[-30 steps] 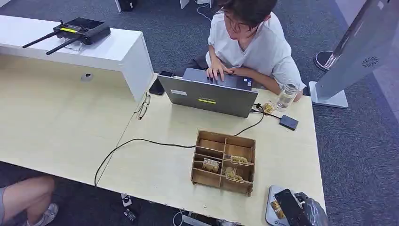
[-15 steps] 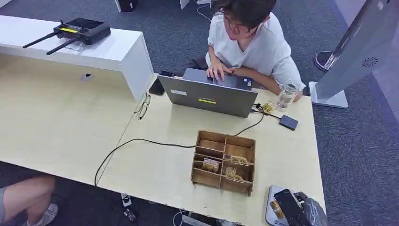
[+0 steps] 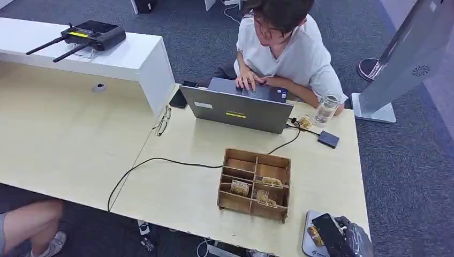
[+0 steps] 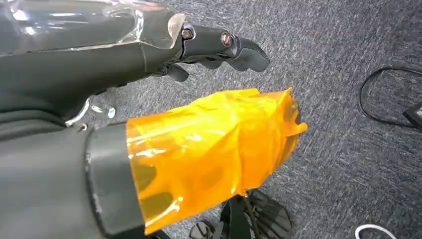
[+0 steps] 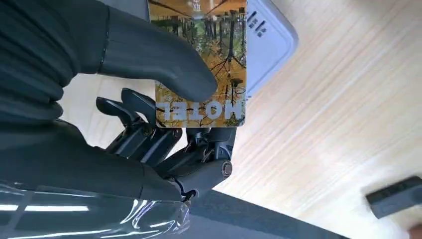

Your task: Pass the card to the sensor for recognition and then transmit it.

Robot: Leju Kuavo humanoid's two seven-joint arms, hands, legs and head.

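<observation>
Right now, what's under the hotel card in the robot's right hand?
Beneath the hotel card, pinched by the right hand, sits the grey-white card sensor on the wooden desk. The card covers most of the sensor's face.

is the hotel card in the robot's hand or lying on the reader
In the hand: in the right wrist view the right hand pinches the hotel card between thumb and fingers, over the white card reader.

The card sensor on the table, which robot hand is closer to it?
Right. The right hand holds the card just over the sensor; the left hand hangs over the carpet floor.
</observation>
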